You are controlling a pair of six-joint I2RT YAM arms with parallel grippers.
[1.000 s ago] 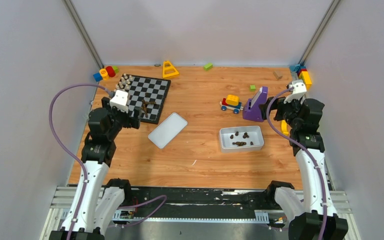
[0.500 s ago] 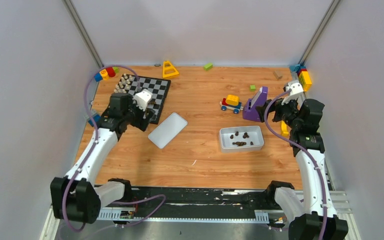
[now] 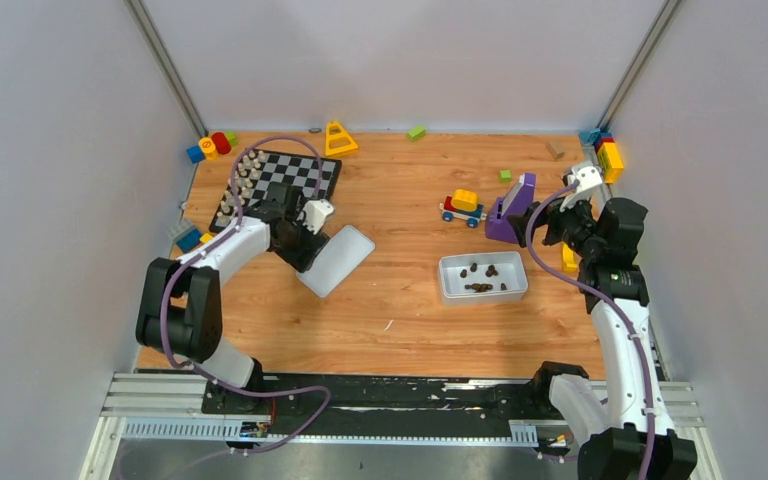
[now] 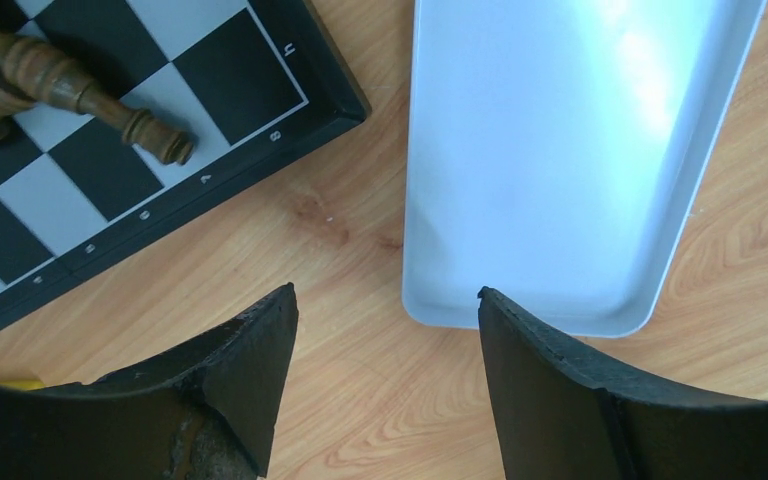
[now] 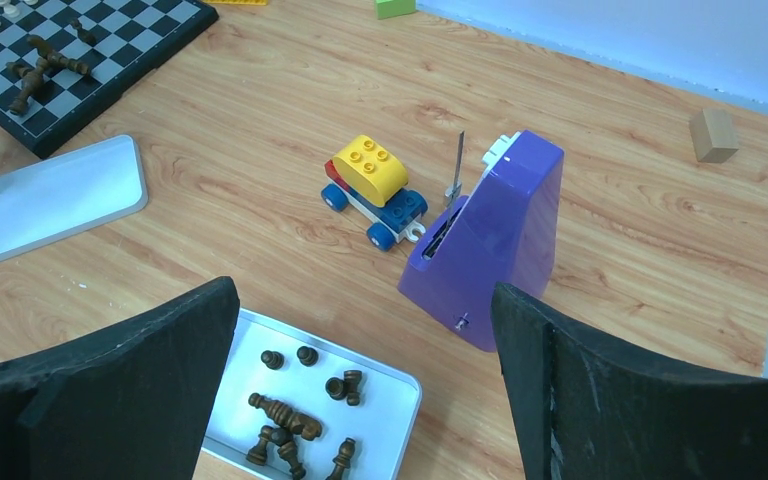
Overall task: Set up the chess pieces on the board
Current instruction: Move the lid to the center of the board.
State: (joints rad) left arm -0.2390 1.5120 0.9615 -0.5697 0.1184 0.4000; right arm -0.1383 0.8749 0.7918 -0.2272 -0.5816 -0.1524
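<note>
The left gripper (image 4: pixel 385 293) is hovering, jaws parted and empty, over the gap between the board (image 4: pixel 210 80) corner and the lid (image 4: pixel 560 150), closing in on the lid's edge. A dark piece (image 4: pixel 80 90) is lying toppled on the board, its long axis slanting toward that corner, so it is probably needing uprighting. The right gripper (image 5: pixel 362 288) is gaping wide and empty beside the purple toy, near the tray (image 5: pixel 400 400), where more dark pieces (image 5: pixel 285 425) are waiting.

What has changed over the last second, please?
The left tool came down from over the near side of the board to the white lid beside it, open and holding nothing. The right tool, the tray and its dark pieces stayed put.
</note>
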